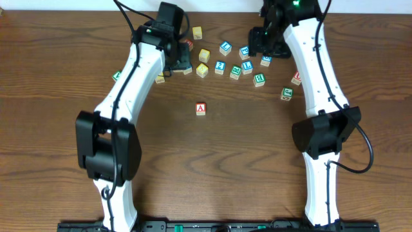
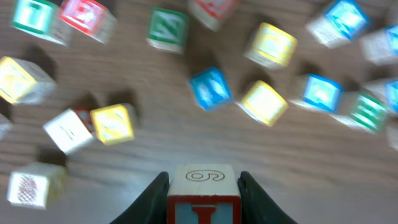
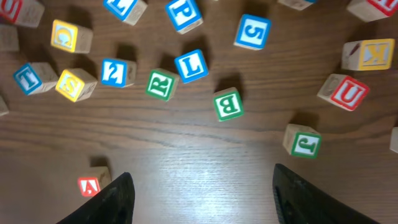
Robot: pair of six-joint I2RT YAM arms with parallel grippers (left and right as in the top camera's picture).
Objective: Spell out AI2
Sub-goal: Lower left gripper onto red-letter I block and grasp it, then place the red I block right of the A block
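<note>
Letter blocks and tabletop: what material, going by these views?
Letter blocks: probably wood, pale bare sides, matte coloured letters printed or painted on. The I block gripped by the left tool shows the same tan top. Tabletop: dark brown with grain lines, wood or wood-look laminate, cannot tell which; soft glare in the right wrist view suggests a smooth, slightly glossy finish.

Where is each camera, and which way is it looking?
Overhead: above the table, looking straight down; both white arms show, left gripper and right gripper by the letter blocks.
Left wrist: on the left arm, looking along its fingers, shut on a block with a red I.
Right wrist: on the right arm, looking down at the blocks between its open fingers.
Shared: the red A block shows overhead and in the right wrist view.
</note>
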